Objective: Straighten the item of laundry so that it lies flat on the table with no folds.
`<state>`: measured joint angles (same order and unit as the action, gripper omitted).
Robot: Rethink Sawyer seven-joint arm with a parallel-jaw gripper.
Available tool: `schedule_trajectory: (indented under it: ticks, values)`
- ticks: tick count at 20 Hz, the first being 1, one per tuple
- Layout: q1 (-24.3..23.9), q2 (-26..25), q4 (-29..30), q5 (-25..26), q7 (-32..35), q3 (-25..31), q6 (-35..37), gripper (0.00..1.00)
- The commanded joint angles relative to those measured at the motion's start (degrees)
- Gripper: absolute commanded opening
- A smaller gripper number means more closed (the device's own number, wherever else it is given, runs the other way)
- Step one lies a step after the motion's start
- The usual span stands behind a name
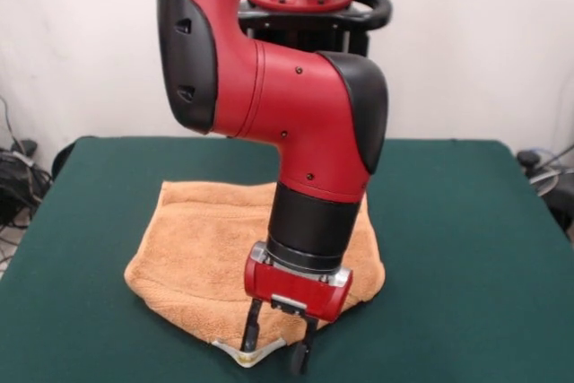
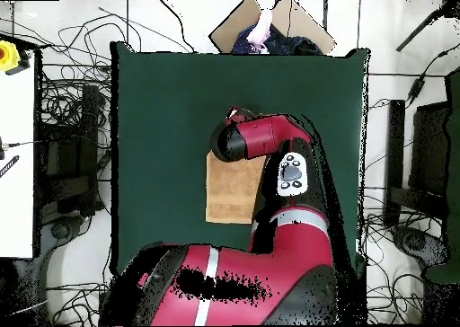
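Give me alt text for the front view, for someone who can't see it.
A red and black robot arm reaches down over a rumpled orange-tan towel on a green table, its claw open at the towel's near corner, a pale edge between the fingers.

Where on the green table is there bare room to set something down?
The dark green felt table lies bare on either side of the orange-tan terry towel, out to both edges. It is crowded at the towel's near corner, where the red gripper reaches down.

Rumpled towel (image 1: 211, 248) on green table (image 1: 466, 248)
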<state>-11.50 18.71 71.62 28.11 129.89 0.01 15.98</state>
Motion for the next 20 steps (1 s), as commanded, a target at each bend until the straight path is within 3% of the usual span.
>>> schedule_trajectory:
  ticks: [1,11,20]
  values:
    - [-4.4,1.6,3.9,1.2,-12.0,9.7,8.1,1.00]
    - [-5.6,5.4,13.4,3.6,-11.6,9.8,10.6,1.00]
    - [-6.6,7.2,19.4,6.5,-9.0,8.8,5.8,1.00]
